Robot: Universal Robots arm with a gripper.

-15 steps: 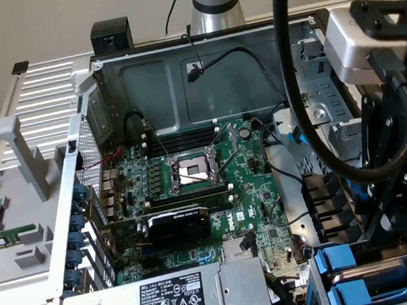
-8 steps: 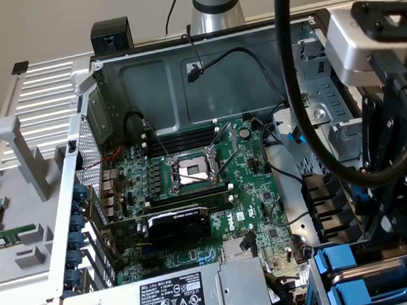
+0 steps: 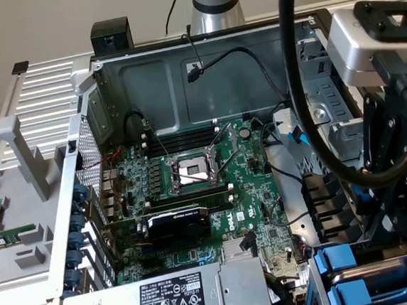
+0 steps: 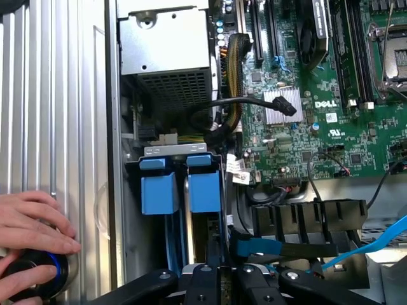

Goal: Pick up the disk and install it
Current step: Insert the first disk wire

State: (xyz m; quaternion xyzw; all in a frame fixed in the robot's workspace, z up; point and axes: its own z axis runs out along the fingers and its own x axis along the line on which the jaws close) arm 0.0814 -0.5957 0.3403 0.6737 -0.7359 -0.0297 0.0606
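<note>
- Work inside the open computer case (image 3: 181, 54), in the corner between the motherboard (image 3: 207, 195) and the power-supply box (image 4: 165, 44).
- Beside these, the drive bay (image 4: 175, 151), with two slots filled.
- Pick-up part done, by the look of it: the disk (image 4: 205, 190) standing on edge in the bay, in the slot nearer the motherboard, just beside the other blue-carrier drive (image 4: 159, 190).
- Blue tabs of both about level, so judged as pushed in nearly or fully; cannot confirm any latch.
- Gripper (image 4: 217, 267) right over the disk's end far from its blue tab, jaws drawn narrow and seemingly pinching that end.
- Not yet done, as far as visible: release of the disk.
- Outside the case wall, a person's hand (image 4: 28, 216) resting on a black knob (image 4: 32, 276) with a blue ring.
</note>
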